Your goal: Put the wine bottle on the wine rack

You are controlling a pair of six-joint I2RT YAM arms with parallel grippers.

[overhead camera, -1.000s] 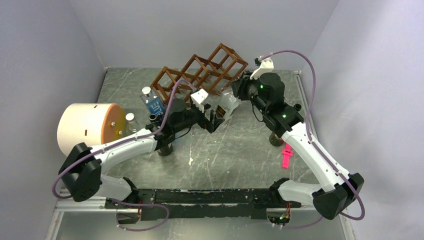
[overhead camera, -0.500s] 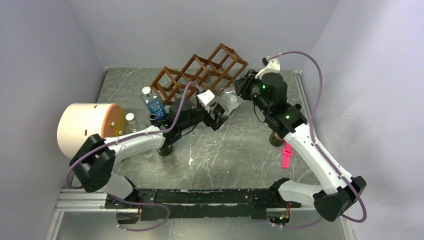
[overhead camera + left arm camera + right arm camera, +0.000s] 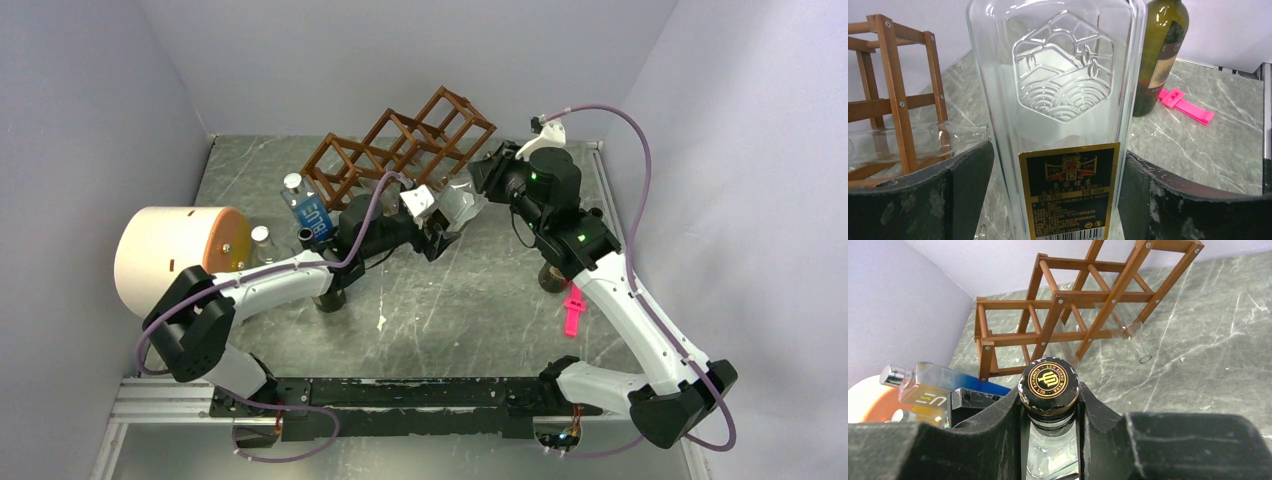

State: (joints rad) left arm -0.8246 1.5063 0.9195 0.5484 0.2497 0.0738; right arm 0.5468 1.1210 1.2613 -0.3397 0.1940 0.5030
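Left gripper [image 3: 1058, 170] grasps the clear bottle [image 3: 1058, 75] at its body; right gripper [image 3: 1050, 407] grasps its neck under the cap [image 3: 1049, 380]. Wooden rack [image 3: 1061, 297] sits just beyond.

Left arm [image 3: 262, 284] and right arm [image 3: 622, 300]: white link shells, black joint housings and bases. Lilac cable [image 3: 632, 140] loops along each. Two green indicator lights [image 3: 534, 178] lit on the right arm. End effector fingers [image 3: 908, 205] black, surfaces scuffed grey.
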